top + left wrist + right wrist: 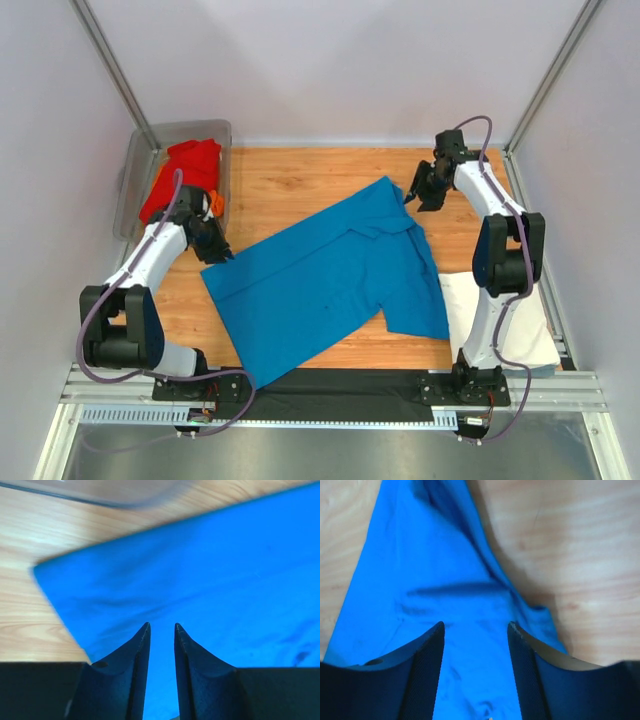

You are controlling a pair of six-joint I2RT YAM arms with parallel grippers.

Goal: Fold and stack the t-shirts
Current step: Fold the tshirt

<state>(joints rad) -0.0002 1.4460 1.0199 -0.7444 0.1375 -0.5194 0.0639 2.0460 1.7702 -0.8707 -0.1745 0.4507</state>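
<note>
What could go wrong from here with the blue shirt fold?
1. The bright blue cloth t-shirt lies skewed and is rumpled near its far tip; folding now could lock creases in.
2. Its right edge lies right beside the folded white cloth t-shirt; dragging it may disturb that one.

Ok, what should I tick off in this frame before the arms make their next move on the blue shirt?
1. Blue t-shirt spread on the table: ok, though creased near its far corner.
2. Left claw at the shirt's left corner, jaws apart: ok.
3. Right claw over the far corner, jaws apart: ok.
4. White t-shirt clear of the blue one: cannot tell, their edges meet.
5. Red t-shirt and orange t-shirt out of the tub: not ok, both inside.
</note>
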